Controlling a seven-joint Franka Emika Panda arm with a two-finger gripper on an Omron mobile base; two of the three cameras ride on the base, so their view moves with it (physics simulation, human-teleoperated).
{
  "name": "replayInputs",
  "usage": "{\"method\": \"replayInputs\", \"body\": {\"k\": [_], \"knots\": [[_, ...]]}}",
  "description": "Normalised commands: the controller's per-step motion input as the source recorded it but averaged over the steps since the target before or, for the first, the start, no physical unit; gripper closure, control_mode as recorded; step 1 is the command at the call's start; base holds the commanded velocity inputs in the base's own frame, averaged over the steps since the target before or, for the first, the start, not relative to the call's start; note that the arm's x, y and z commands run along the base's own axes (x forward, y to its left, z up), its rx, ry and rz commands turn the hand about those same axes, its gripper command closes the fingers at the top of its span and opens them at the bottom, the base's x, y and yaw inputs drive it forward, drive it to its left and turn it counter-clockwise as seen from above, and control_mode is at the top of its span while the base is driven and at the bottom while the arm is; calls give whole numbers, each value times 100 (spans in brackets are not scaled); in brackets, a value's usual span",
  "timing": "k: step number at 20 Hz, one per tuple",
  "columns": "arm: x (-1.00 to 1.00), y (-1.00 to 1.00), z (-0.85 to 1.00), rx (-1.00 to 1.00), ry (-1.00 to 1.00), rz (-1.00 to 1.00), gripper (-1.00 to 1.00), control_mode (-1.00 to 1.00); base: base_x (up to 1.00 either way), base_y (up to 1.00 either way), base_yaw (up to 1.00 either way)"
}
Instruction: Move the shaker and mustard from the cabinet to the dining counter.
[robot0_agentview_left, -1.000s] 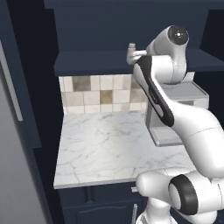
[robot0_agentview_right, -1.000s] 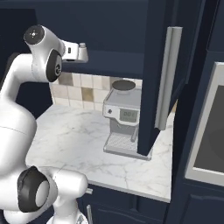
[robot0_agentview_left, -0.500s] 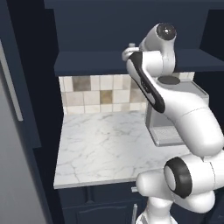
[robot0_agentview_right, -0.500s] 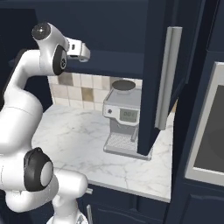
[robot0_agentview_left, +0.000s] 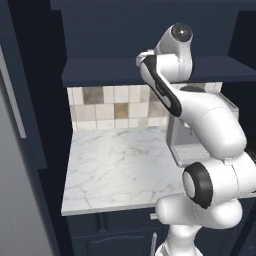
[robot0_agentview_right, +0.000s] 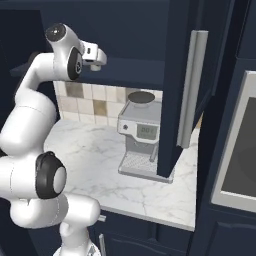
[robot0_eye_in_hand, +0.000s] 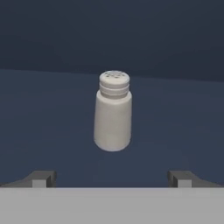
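The shaker (robot0_eye_in_hand: 113, 114), a small pale grey-white cylinder with a perforated cap, stands upright on the dark navy shelf of the cabinet (robot0_eye_in_hand: 52, 109), straight ahead of my gripper (robot0_eye_in_hand: 113, 179). The gripper is open, with its two fingertips (robot0_eye_in_hand: 43, 178) far apart and short of the shaker, not touching it. In the base views my hand (robot0_agentview_right: 96, 55) reaches into the cabinet just above its bottom shelf (robot0_agentview_left: 100, 70). The cabinet door (robot0_agentview_right: 172, 75) with its long silver handle (robot0_agentview_right: 187, 90) stands open. The mustard and the dining counter are out of view.
Below the cabinet lies a short marble worktop (robot0_agentview_left: 115, 160) with a tiled backsplash (robot0_agentview_left: 110, 107). A silver coffee machine (robot0_agentview_right: 140, 140) stands on it under the open door. A built-in oven front (robot0_agentview_right: 235, 145) is at the right.
The arm's upper joints have swung left in the left base view, and the hand has edged a little further into the cabinet.
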Motion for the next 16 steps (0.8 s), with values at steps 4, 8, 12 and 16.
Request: {"method": "replayInputs", "body": {"k": [4,8,12,16], "knots": [[35,0,-9,0,1,0,-100,-100,0,0,0],[32,0,-3,0,2,0,-100,-100,0,0,0],[24,0,-1,0,4,0,-100,-100,0,0,0],[14,0,-6,0,2,0,-100,-100,0,0,0]]}}
